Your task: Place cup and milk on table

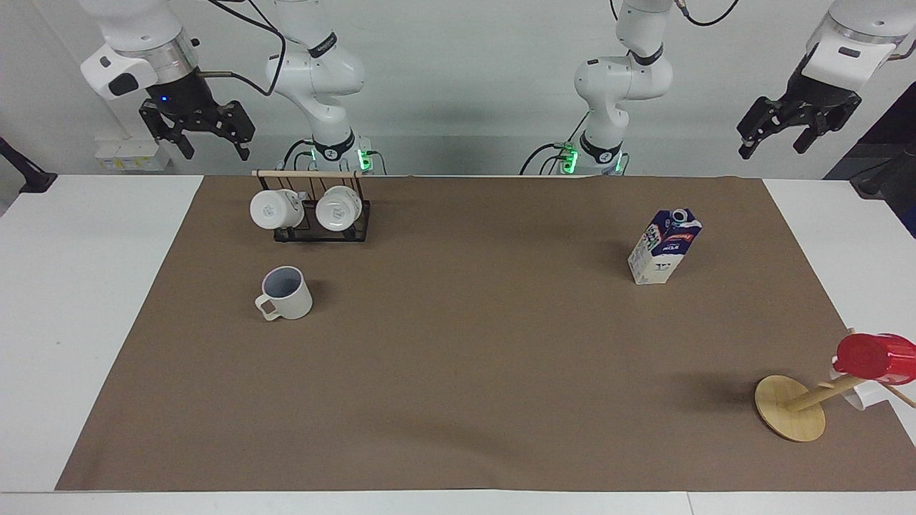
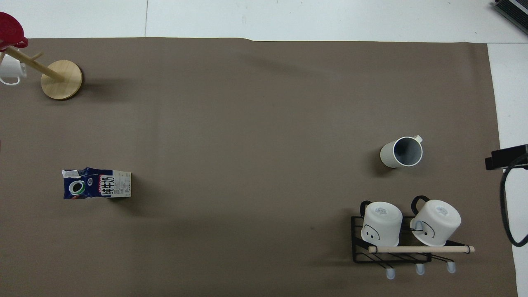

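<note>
The cream-white cup [image 1: 286, 293] stands upright on the brown sheet of the table [image 1: 458, 372], toward the right arm's end; it also shows in the overhead view [image 2: 401, 152]. The milk carton [image 1: 664, 247] stands upright on the sheet toward the left arm's end, and it shows in the overhead view too [image 2: 97, 183]. My right gripper [image 1: 215, 151] hangs open and empty, high above the table's edge at the robots' end, near the rack. My left gripper [image 1: 773, 149] hangs open and empty, high off the left arm's corner. Only the right gripper shows in the overhead view.
A black wire rack [image 1: 322, 232] with two glossy white mugs [image 1: 275, 209] stands nearer to the robots than the cup. A wooden mug tree with a round disc base [image 1: 789, 408] carries a red cup [image 1: 869, 355], farther from the robots than the milk.
</note>
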